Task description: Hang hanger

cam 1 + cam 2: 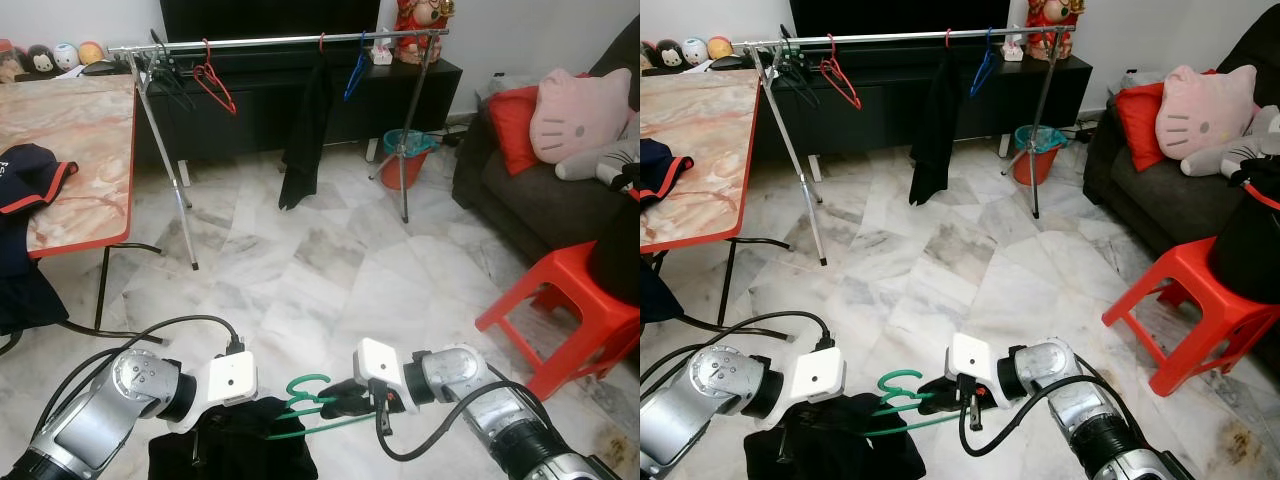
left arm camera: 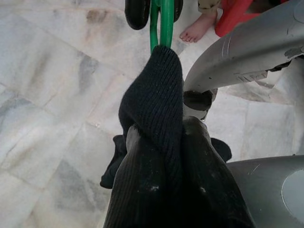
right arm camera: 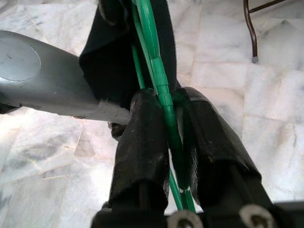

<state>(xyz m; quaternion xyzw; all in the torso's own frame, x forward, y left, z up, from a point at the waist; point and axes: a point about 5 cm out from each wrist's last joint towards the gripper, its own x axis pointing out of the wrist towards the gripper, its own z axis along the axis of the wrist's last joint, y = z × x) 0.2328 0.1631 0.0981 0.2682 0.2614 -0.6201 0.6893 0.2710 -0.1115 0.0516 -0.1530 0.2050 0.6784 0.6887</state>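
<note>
Right end effector [image 3: 164, 142]: fingers clamped narrowly on the green hanger [image 1: 305, 395], low over the marble floor [image 1: 330, 270] directly ahead of the robot's body. Hanger hook visible as a curl just left of the right fingertips; hanger bar running between both black fingers in the right wrist view. Left end effector [image 2: 156, 137]: fingers pinched on the black garment [image 1: 240, 445], which drapes on the hanger's far end and bunches below the left wrist. Both end effectors close together, hanger spanning between them. Clothes rack [image 1: 280, 42] well apart, at the far side of the room ahead of a dark TV cabinet [image 1: 260, 100], carrying a red hanger [image 1: 213, 85], a blue hanger [image 1: 355, 75] and a hanging black garment [image 1: 303, 140]. Marble-topped surface [image 1: 80, 140] at left; red stool [image 1: 570, 300] at right, before a sofa [image 1: 530, 190] with a pink cushion [image 1: 578, 112].
</note>
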